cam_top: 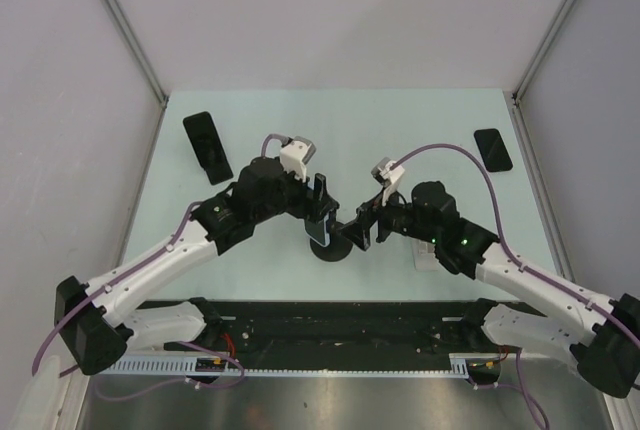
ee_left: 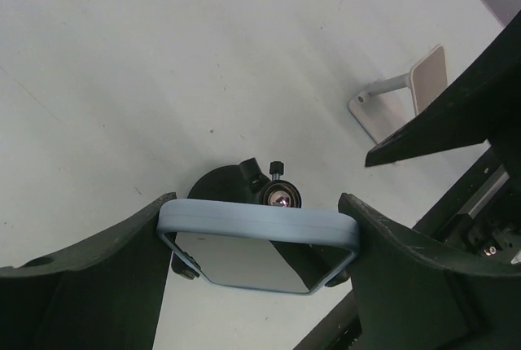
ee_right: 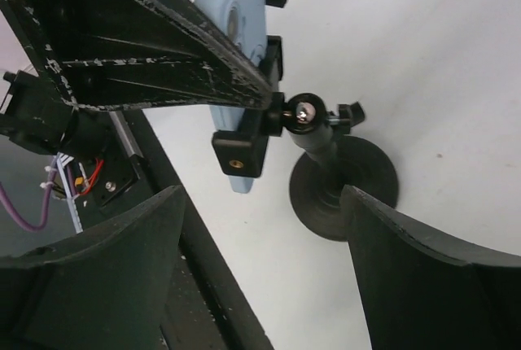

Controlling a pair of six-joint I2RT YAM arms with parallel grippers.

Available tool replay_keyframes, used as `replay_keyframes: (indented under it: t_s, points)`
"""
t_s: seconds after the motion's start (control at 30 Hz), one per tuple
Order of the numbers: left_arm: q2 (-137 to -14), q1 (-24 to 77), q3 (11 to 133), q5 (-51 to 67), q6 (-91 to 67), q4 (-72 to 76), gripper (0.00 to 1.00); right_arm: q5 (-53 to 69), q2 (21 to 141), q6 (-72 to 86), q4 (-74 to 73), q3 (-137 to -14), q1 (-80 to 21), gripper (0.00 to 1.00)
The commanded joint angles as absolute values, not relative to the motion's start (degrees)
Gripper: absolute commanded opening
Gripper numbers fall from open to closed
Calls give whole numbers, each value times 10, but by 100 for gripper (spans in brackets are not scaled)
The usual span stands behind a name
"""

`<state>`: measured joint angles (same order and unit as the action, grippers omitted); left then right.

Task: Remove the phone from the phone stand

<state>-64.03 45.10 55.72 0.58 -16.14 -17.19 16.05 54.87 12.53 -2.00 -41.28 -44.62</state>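
The phone [ee_left: 259, 228], in a light-blue case, stands upright in the clamp of the black phone stand [cam_top: 335, 247] at the table's middle front. My left gripper [ee_left: 257, 213] is shut on the phone, one finger [ee_left: 122, 260] pressed on each side edge of the case; it also shows in the top view [cam_top: 320, 208]. My right gripper [ee_right: 264, 260] is open and empty, its fingers spread near the clamp, well above the stand's round base [ee_right: 346, 191]. In the right wrist view the phone [ee_right: 242, 8] sits in the black clamp [ee_right: 240, 152], with the left gripper's finger [ee_right: 155, 41] across it.
One black phone lies flat on the table at the back right, and a black stand is at the back left [cam_top: 207, 145]. A small white stand [cam_top: 425, 253] sits under the right arm and shows in the left wrist view [ee_left: 407, 89]. Walls enclose the table.
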Motion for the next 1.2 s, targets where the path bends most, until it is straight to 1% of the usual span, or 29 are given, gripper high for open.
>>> replay_keyframes:
  t_s: [0.0,0.4,0.5,0.53,0.6,0.63,0.7,0.73,0.8,0.83,0.87,0.9,1.03,1.17]
  points:
    - [-598,456,561,17,-191,-66,0,139,580,156,71,-406,-477,81]
    - [-604,476,544,16,-220,-52,0,107,637,181,120,-399,-505,66]
    - [-600,478,542,14,-222,-50,0,100,644,178,120,-399,-508,59]
    - [-600,478,541,12,-224,-50,0,99,646,178,119,-399,-508,54]
    - [-599,479,539,11,-225,-50,0,95,649,178,117,-399,-509,49]
    - [-599,479,536,11,-226,-49,0,92,650,178,113,-399,-510,43]
    - [-597,479,535,11,-225,-49,0,87,652,178,109,-399,-512,36]
    - [-598,479,535,11,-223,-49,0,85,652,178,103,-399,-513,27]
    - [-594,479,534,10,-219,-50,0,84,651,172,96,-400,-514,16]
    - [-593,479,534,8,-214,-49,0,84,650,171,88,-399,-515,6]
    - [-591,479,533,4,-212,-49,0,83,649,168,84,-399,-515,2]
    - [-586,479,531,2,-210,-49,0,83,647,161,79,-399,-516,0]
    - [-577,477,523,-18,-190,-51,0,91,635,148,65,-396,-515,0]
    - [-570,470,516,-6,-171,-51,0,108,625,140,62,-387,-516,0]
